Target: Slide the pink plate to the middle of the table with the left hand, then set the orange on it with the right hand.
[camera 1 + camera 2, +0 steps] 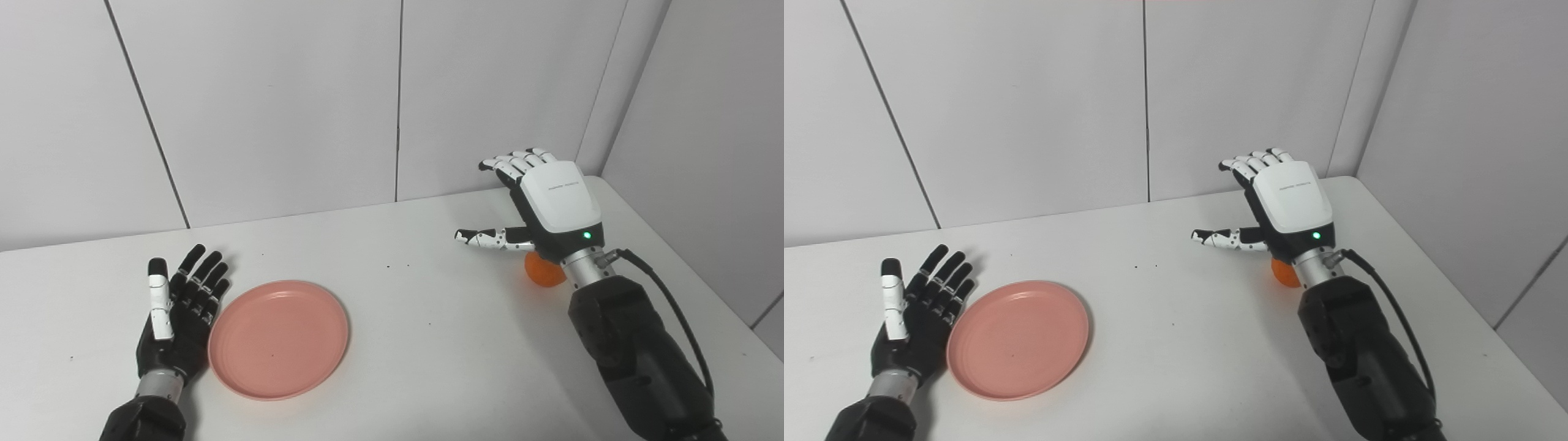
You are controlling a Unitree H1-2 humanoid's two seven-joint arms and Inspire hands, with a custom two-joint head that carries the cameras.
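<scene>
The pink plate (pixel 278 338) lies flat on the white table (pixel 429 343), left of the middle. My left hand (pixel 177 312) is open, palm up, resting on the table and touching or nearly touching the plate's left rim. The orange (pixel 544 271) sits on the table at the right, partly hidden under my right wrist. My right hand (pixel 545 202) is open, palm down, fingers spread, hovering above and just beyond the orange, not holding it. In the right eye view the plate (pixel 1018 338) and the orange (pixel 1285 274) show the same way.
Grey wall panels stand right behind the table and along its right side. The table's right edge (pixel 704 275) runs close to my right arm. A black cable loops off the right wrist. A few small dark specks lie on the table.
</scene>
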